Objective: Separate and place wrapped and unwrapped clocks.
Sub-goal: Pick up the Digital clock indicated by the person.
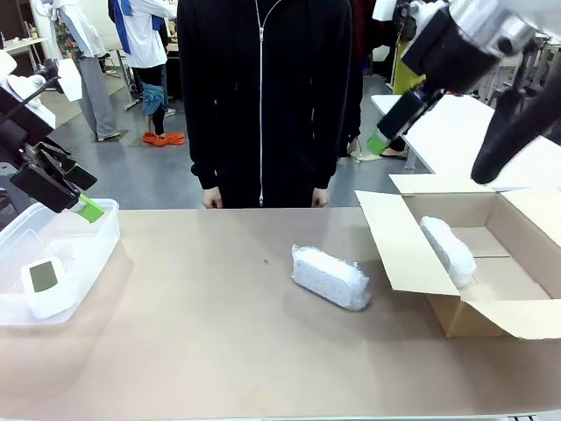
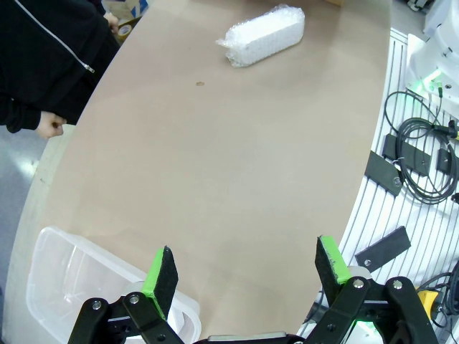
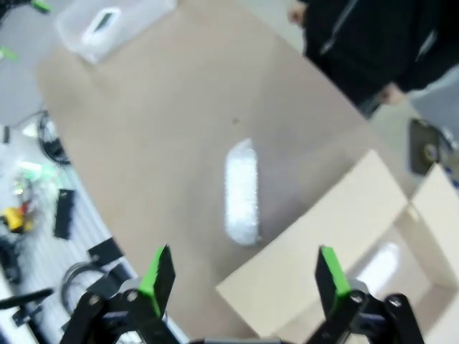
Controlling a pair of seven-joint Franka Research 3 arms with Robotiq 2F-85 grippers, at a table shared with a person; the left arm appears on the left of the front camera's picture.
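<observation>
Now, by my reading, the sort is nearly done. At 9 o'clock the bare white clock (image 1: 44, 282) lies in the clear bin (image 1: 98, 235). At 3 o'clock the first wrapped bundle (image 1: 447, 248) sits inside the cardboard box (image 1: 399, 246). The second wrapped bundle (image 1: 330, 276) lies mid-counter (image 1: 193, 351), not yet boxed. My left hand (image 2: 245, 271) hangs spread and empty by the bin's rim. My right hand (image 3: 241, 276) is spread and empty, high over bundle and box flap. Next move: lower the right hand, straddle the bundle's narrow width, pinch gently because the wrap gives, and carry it toward 3 o'clock.
</observation>
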